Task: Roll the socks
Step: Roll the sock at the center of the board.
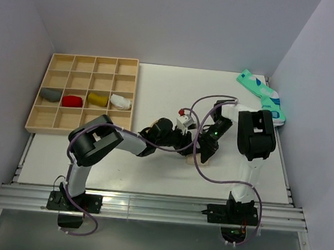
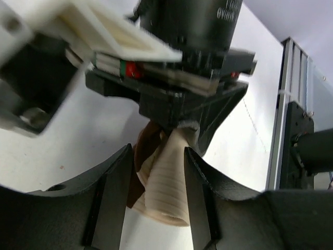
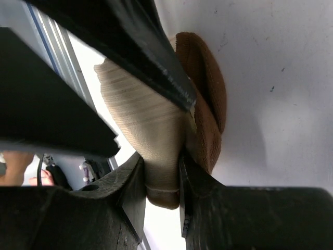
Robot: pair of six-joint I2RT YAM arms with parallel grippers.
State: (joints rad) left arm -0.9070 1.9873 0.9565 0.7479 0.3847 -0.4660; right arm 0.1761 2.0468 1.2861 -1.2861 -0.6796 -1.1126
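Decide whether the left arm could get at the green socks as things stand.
Probably not: the right arm stands between the left arm and the green socks, and the left jaws straddle the beige sock.

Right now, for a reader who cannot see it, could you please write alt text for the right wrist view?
The right gripper pinches a beige ribbed sock with a brown band between its two black fingers, over a white table. The left gripper's fingers flank the sock from the top of the picture.
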